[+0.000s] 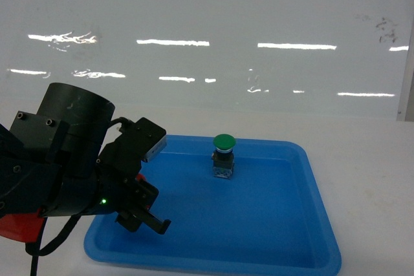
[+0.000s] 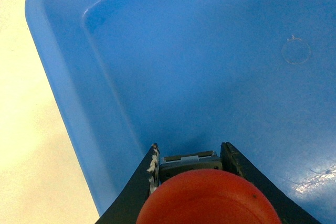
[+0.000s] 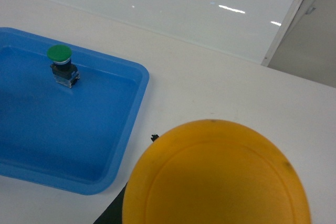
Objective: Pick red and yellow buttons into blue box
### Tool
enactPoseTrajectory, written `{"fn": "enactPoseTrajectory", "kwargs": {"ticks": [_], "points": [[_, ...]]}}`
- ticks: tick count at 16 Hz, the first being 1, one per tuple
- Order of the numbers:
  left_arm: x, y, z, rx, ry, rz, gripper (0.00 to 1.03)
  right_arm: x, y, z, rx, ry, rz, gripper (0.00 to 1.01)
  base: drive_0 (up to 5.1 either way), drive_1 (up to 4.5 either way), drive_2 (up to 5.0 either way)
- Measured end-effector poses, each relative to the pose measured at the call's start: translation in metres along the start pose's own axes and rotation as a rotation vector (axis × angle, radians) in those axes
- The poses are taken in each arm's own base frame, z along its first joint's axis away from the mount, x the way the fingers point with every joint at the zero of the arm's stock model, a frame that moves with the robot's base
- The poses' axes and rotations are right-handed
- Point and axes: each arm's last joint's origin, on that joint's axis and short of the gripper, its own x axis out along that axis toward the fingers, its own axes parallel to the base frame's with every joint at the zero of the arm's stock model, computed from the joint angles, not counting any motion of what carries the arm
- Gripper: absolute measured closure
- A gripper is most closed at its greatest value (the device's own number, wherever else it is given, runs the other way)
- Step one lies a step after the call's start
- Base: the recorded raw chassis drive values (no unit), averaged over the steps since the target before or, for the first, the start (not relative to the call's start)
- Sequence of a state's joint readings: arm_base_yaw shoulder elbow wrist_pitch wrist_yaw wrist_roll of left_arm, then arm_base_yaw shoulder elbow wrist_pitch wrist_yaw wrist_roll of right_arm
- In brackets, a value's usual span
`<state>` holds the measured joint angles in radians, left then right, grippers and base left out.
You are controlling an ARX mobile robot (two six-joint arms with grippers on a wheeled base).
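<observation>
The red button (image 2: 209, 198) sits between the two dark fingers of my left gripper (image 2: 190, 151). Its cap fills the bottom of the left wrist view and its grey body is pinched by the pads. In the head view that gripper (image 1: 143, 218) hangs over the near left corner of a shallow blue tray (image 1: 310, 179). The yellow button's cap (image 3: 218, 177) fills the lower right wrist view, held over the white table beside the tray. It hides my right gripper except one dark finger (image 3: 109, 212). The blue box is out of view.
A green-capped button (image 1: 223, 156) stands upright at the back middle of the shallow tray, also seen in the right wrist view (image 3: 62, 65). The white table (image 1: 369, 159) runs to a glossy white wall (image 1: 207, 30) behind.
</observation>
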<state>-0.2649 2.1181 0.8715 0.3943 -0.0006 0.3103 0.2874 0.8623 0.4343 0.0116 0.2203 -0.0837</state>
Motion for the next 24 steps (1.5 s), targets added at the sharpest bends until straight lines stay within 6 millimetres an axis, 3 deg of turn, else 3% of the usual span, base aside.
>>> {"fn": "enactPoseTrajectory", "kwargs": {"ticks": [4, 10, 14, 15, 16, 20, 24], "points": [[-0.009, 0.005, -0.005, 0.003, -0.017, 0.003, 0.73, 0.0, 0.0, 0.0, 0.0, 0.0, 0.0, 0.75, 0.0, 0.0, 0.0], [-0.097, 0.056, 0.016, 0.035, -0.253, 0.105, 0.73, 0.0, 0.0, 0.0, 0.0, 0.0, -0.001, 0.75, 0.0, 0.0, 0.0], [-0.145, 0.058, 0.019, 0.078, -0.348, 0.092, 0.73, 0.0, 0.0, 0.0, 0.0, 0.0, -0.001, 0.74, 0.0, 0.0, 0.0], [-0.184, 0.054, 0.023, 0.109, -0.45, 0.095, 0.73, 0.0, 0.0, 0.0, 0.0, 0.0, 0.0, 0.74, 0.0, 0.0, 0.0], [-0.196, 0.051, 0.019, 0.119, -0.47, 0.091, 0.73, 0.0, 0.0, 0.0, 0.0, 0.0, 0.0, 0.74, 0.0, 0.0, 0.0], [-0.217, 0.045, 0.007, 0.182, -0.453, 0.052, 0.73, 0.0, 0.0, 0.0, 0.0, 0.0, 0.0, 0.75, 0.0, 0.0, 0.0], [-0.217, 0.022, 0.005, 0.291, -0.416, -0.028, 0.73, 0.0, 0.0, 0.0, 0.0, 0.0, 0.0, 0.75, 0.0, 0.0, 0.0]]}}
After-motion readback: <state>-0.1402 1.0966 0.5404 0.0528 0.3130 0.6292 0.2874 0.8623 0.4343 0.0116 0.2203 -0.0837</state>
